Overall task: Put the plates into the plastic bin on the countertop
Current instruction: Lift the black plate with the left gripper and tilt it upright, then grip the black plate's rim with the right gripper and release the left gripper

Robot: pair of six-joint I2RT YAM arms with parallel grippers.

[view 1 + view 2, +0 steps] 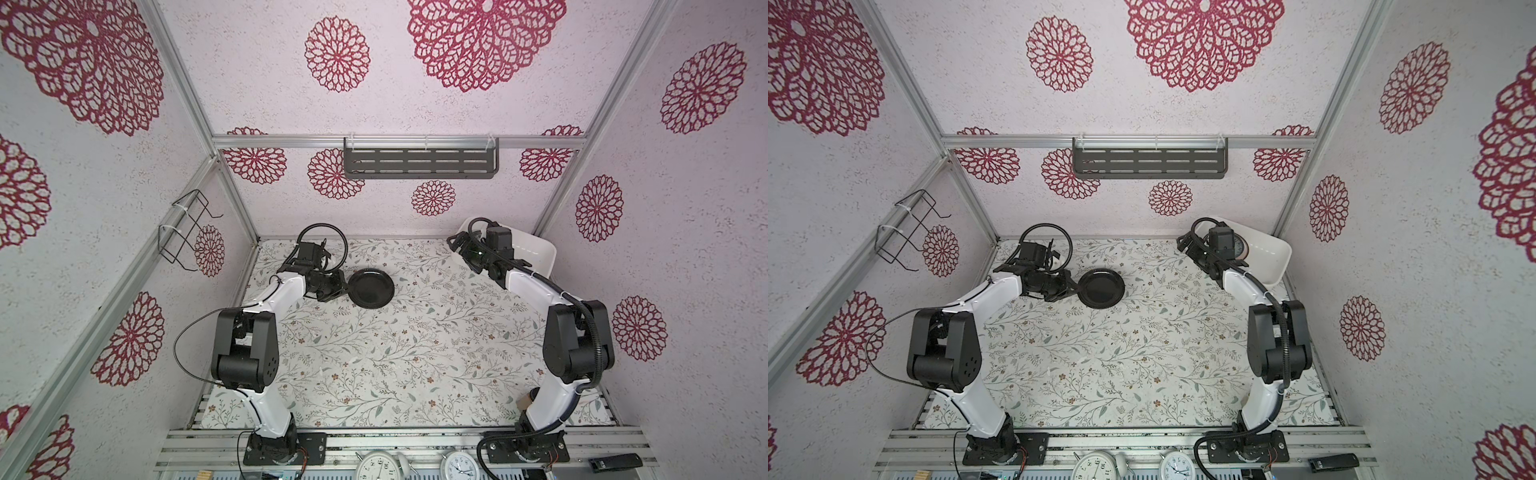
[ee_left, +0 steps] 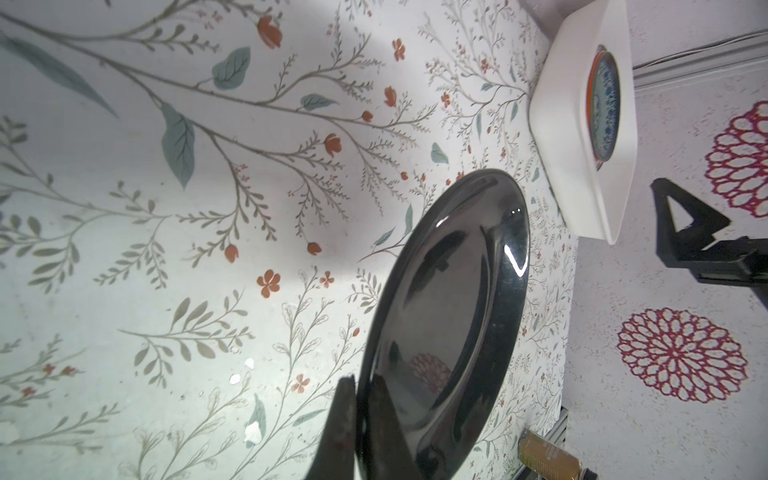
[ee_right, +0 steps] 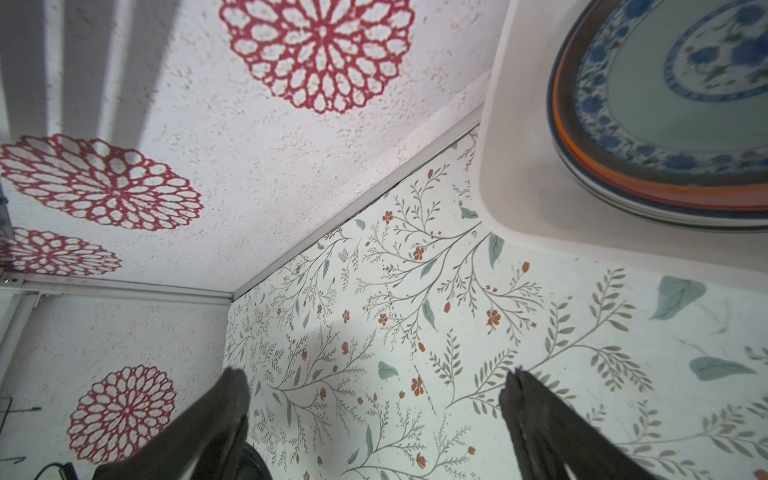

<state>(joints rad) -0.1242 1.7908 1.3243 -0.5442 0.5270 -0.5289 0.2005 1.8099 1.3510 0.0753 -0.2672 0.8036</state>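
A glossy black plate (image 1: 371, 289) (image 1: 1101, 288) hangs above the left back part of the countertop (image 1: 415, 345). My left gripper (image 1: 343, 286) (image 2: 363, 378) is shut on its rim, one finger on each face of the black plate (image 2: 449, 324). The white plastic bin (image 1: 536, 249) (image 1: 1273, 253) stands in the back right corner. It holds a stack of plates (image 3: 665, 104) (image 2: 604, 108) with a teal patterned one on top and an orange rim under it. My right gripper (image 1: 454, 242) (image 3: 376, 374) is open and empty over the countertop, just left of the bin (image 3: 511, 166).
A dark grey slotted shelf (image 1: 419, 162) hangs on the back wall and a black wire rack (image 1: 185, 230) on the left wall. Two clocks (image 1: 376, 465) lie on the front rail. The right arm's wrist covers the bin's left end in both top views.
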